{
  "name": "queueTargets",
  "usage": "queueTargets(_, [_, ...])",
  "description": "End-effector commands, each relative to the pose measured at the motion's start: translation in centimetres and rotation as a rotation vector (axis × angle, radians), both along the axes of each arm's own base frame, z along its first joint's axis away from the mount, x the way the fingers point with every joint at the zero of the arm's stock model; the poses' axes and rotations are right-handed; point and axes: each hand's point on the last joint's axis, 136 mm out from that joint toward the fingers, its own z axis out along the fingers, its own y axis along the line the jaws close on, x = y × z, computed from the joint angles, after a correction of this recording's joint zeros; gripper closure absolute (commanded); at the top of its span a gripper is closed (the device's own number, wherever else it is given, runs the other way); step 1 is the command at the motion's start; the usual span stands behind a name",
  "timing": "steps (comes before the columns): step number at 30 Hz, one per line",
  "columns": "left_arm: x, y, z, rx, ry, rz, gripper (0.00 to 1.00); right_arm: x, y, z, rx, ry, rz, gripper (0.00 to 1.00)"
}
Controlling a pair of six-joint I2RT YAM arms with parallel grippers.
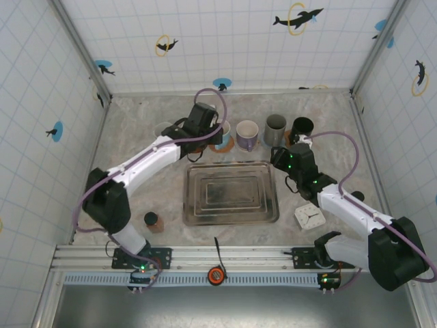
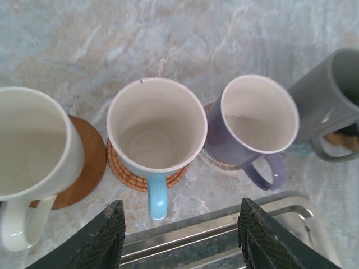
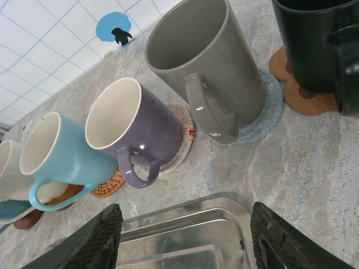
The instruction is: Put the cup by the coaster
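We are seeing the left hand (image 2: pixel 180 212) hanging spread and empty over the tray (image 2: pixel 269 203) rim, touching nothing. Just beyond it, the blue cup (image 2: pixel 156 126) is standing upright on its woven coaster (image 2: pixel 119 167). The right hand (image 3: pixel 186 216) is likewise gaping, holding nothing. We are judging the placing done, with only backing off left.
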Motion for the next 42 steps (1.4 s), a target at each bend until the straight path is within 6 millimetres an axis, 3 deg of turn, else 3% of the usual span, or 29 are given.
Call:
queueTargets(1, [-0.3,1.1,3.5,-0.048,-0.097,0.021,0.43,0.8,0.2,3.2,0.029,-0.070,-0.002,0.38])
queueTargets(7, [-2.4,2.7,7.0,-0.108,-0.193,0.015,0.40,0.4,0.0,3.7,0.032,-0.075,-0.003,0.37])
queueTargets(13, [-4.7,5.1,8.0,-0.143,-0.247,0.046,0.35,-0.4,-0.5,4.7,0.021,-0.081,-0.002,0.37])
queueTargets(18, [-6.4,8.4,9.0,-0.120,-0.320,0.121,0.29,-1.7,-2.3,5.8,-0.023,-0.105,-0.041,0.34])
queueTargets(20, [-7.0,10.0,9.2,-0.103,-0.353,0.161,0.23,-2.3,-3.1,6.4,-0.037,-0.126,-0.056,0.29])
queueTargets(27, [-8.6,16.1,8.5,0.018,-0.431,0.367,0.04,-4.4,-6.3,7.8,-0.135,-0.164,-0.103,0.11])
queueTargets(30, [-9.1,18.0,7.9,0.082,-0.457,0.425,0.03,-5.2,-8.3,8.1,-0.205,-0.174,-0.141,0.00])
queueTargets(36, [-9.2,20.7,6.4,0.149,-0.509,0.518,0.03,-6.9,-12.4,8.6,-0.332,-0.216,-0.247,0.00])
queueTargets(42, [-9.0,23.1,5.0,0.134,-0.548,0.596,0.03,-8.1,-15.0,7.2,-0.403,-0.273,-0.342,0.00])
